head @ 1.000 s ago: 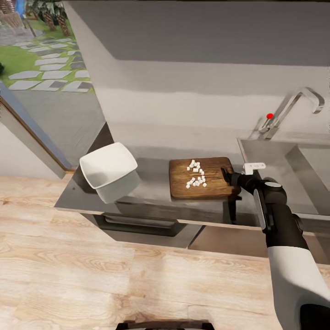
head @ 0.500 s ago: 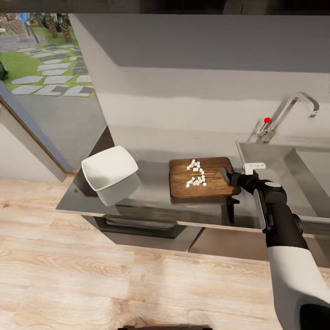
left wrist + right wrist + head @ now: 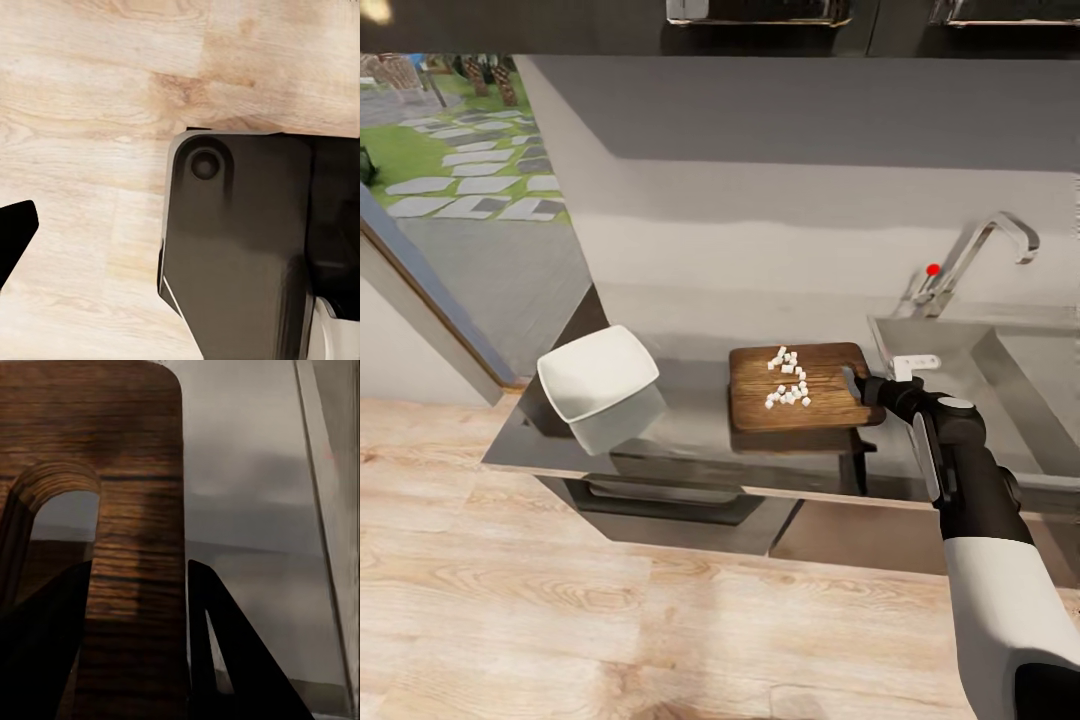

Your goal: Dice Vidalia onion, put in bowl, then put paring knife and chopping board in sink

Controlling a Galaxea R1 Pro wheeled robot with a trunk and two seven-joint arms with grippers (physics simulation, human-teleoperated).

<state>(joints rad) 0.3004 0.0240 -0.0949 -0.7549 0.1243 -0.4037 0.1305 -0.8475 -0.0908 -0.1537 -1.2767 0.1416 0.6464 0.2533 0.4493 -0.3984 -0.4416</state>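
Observation:
The brown wooden chopping board (image 3: pixel 822 408) is over the dark glossy countertop (image 3: pixel 690 435), with small white cubes of diced onion (image 3: pixel 787 382) scattered on it. My right gripper (image 3: pixel 857 385) is shut on the board's right end. In the right wrist view its two dark fingers (image 3: pixel 217 637) pinch the strip of wood beside the board's (image 3: pixel 135 472) handle hole. The white square bowl (image 3: pixel 597 372) stands tilted at the counter's left end. To the right is the sink (image 3: pixel 1020 395). I cannot pick out the paring knife. One dark fingertip (image 3: pixel 11 236) of my left gripper hangs over wooden floor.
A chrome tap (image 3: pixel 972 252) with a red knob rises behind the sink. A small white piece (image 3: pixel 915 364) shows by my right wrist. Grey drawers (image 3: pixel 660 495) sit under the counter, dark wall cabinets (image 3: pixel 760 12) hang above, and a doorway to the garden (image 3: pixel 440 160) opens at left.
The head view has tilted upward, bringing the wall cabinets into the picture and shifting the tap and sink. The right gripper keeps its hold on the board.

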